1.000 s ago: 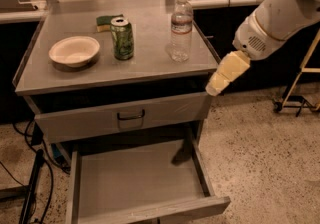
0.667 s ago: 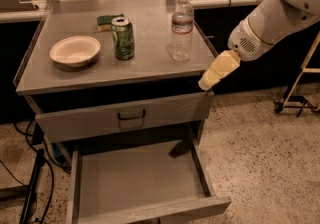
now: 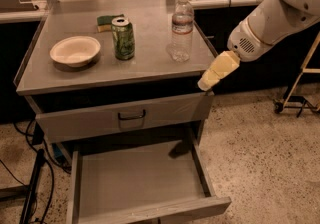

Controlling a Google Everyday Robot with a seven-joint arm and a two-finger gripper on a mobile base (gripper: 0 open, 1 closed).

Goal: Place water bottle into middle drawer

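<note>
The water bottle (image 3: 181,29), clear and ribbed with a white cap, stands upright near the right front of the grey countertop (image 3: 150,65). My gripper (image 3: 206,83), cream-coloured, hangs off the counter's right front corner, to the right of the bottle, lower than it and apart from it. It holds nothing. The middle drawer (image 3: 135,180) is pulled out below, a shallow grey tray with a bare bottom.
A green drink can (image 3: 123,38), a white bowl (image 3: 75,50) and a green-yellow sponge (image 3: 106,21) stand on the counter left of the bottle. The closed top drawer front with a dark handle (image 3: 132,116) sits above the open drawer. Cables (image 3: 30,188) lie at the left, and a metal stand (image 3: 300,93) is at the right.
My gripper and arm have moved left, closer to the counter's right front corner. The bottle and the drawer have not moved.
</note>
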